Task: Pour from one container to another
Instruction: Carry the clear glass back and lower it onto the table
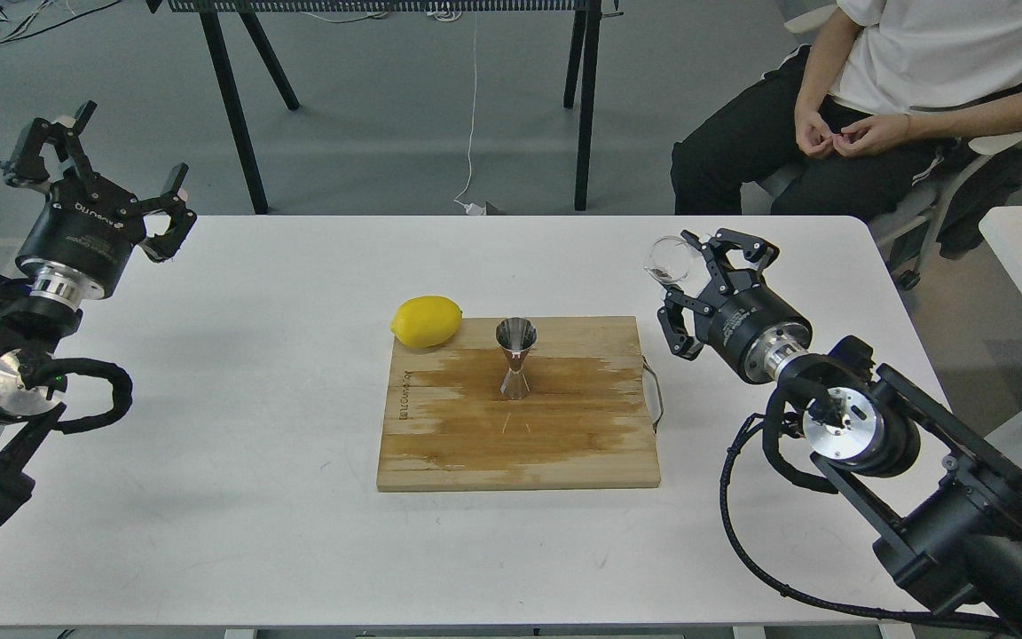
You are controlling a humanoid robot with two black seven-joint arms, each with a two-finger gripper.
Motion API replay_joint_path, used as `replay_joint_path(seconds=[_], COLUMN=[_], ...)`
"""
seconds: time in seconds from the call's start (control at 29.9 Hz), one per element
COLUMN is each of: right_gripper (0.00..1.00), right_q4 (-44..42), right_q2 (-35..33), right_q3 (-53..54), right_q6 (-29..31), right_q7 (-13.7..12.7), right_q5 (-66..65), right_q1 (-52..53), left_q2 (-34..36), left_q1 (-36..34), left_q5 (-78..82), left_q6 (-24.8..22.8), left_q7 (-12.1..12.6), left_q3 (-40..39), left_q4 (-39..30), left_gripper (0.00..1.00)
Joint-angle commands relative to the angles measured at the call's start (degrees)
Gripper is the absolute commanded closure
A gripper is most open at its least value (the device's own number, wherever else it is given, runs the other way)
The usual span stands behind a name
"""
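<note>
With the right gripper (684, 284) grasping the glass cup (669, 259) in its fingers well right of the narrow jigger (516, 357) and the left gripper (98, 155) released, a poorly aimed pour risks wetting the cutting board (564, 444).

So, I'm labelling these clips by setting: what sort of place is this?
Probably a robotics lab, not a kitchen: a plain white table on grey flooring, a loose white cable trailing behind, and a seated person in a white shirt watching.

Bright, even overhead light; no hard glare on the white table (236, 497). Soft, faint shadows under both arms and beside the cutting board (520, 444). Steel jigger (516, 357) shows small specular highlights. Focus sharp across the frame; slight wide-angle bowing along the table's edges.
</note>
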Motion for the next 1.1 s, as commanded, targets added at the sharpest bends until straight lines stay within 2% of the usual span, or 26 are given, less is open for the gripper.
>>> replay_joint_path(seconds=[0.0, 0.2, 0.33, 0.5, 0.7, 0.87, 1.04, 1.07], right_gripper=[0.70, 0.69, 0.69, 0.68, 0.68, 0.67, 0.61, 0.57], right_q4=[-2.96, -13.14, -19.56, -28.44, -38.81, -41.11, -41.11, -41.20], right_q2=[0.00, 0.09, 0.26, 0.88, 4.83, 6.68, 6.68, 6.68], right_q3=[6.57, 12.03, 12.30, 12.47, 14.50, 14.41, 14.50, 14.50], right_q6=[2.78, 11.47, 14.90, 18.60, 20.80, 23.18, 22.65, 22.39], right_q7=[-2.02, -5.80, -6.07, -7.38, -8.26, -8.97, -8.88, -8.88], right_q5=[9.69, 21.81, 30.96, 32.47, 32.73, 32.65, 32.56, 32.56], right_q1=[-4.52, -7.25, -7.43, -6.81, -4.71, -3.91, -3.56, -3.39], left_q2=[-0.01, 0.08, 0.08, 0.08, -0.10, -0.01, 0.08, 0.08], left_q1=[0.02, 0.72, 0.72, 0.81, 0.81, 0.90, 0.90, 0.90], left_q5=[-0.09, 0.09, 0.09, 0.09, 0.09, 0.09, 0.09, 0.09], left_q6=[0.05, -0.04, -0.04, -0.04, 0.05, -0.04, -0.04, 0.04], left_q7=[0.00, 0.08, 0.08, 0.08, 0.00, 0.00, 0.00, 0.00], left_q3=[0.10, 0.18, 0.19, 0.27, 0.27, 0.27, 0.27, 0.27], left_q4=[0.01, -0.16, -0.16, -0.16, -0.16, -0.16, -0.16, -0.16], left_gripper=[0.00, 0.00, 0.00, 0.00, 0.00, 0.00, 0.00, 0.00])
